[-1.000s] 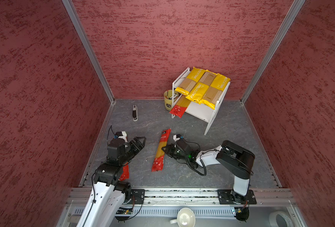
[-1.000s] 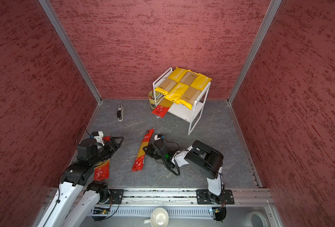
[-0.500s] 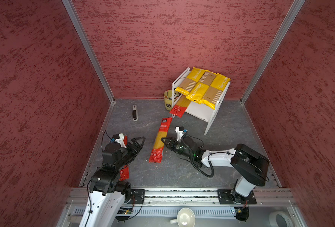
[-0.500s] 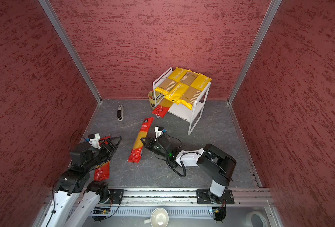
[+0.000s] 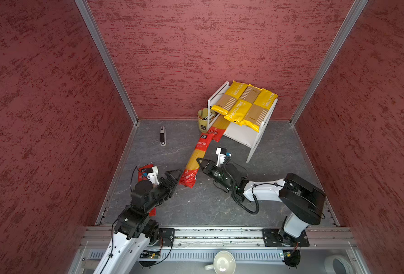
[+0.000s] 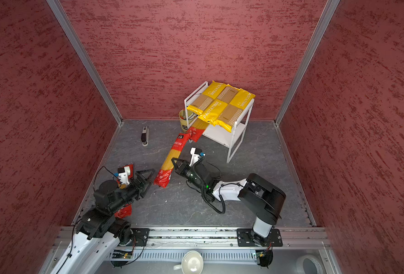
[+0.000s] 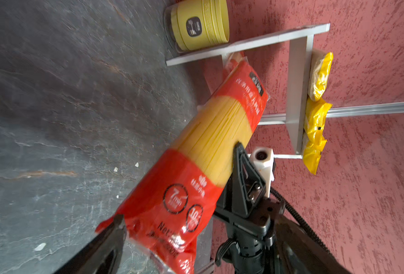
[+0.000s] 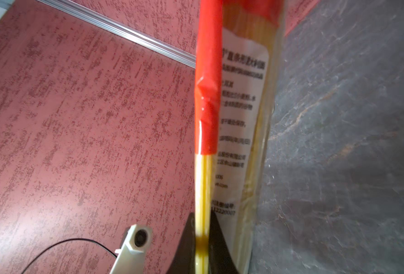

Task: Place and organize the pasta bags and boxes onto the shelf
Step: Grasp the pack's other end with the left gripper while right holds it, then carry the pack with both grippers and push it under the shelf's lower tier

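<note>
A: Why does the right gripper point(image 5: 199, 161) pinch the red-ended pack point(image 5: 194, 158) at its side seam?
B: Clamped tight there, it probably steers the pack toward the shelf point(image 5: 255, 144). The left gripper point(image 6: 150, 178) gapes wide round the near end, gripping nothing.
A: And its long axis?
B: Diagonal over the floor between the 2 grippers, far end aimed at the lower tier point(image 5: 238, 135), beside 1 shelved red pack point(image 5: 216, 133), under 3 yellow packs point(image 5: 243, 108)
</note>
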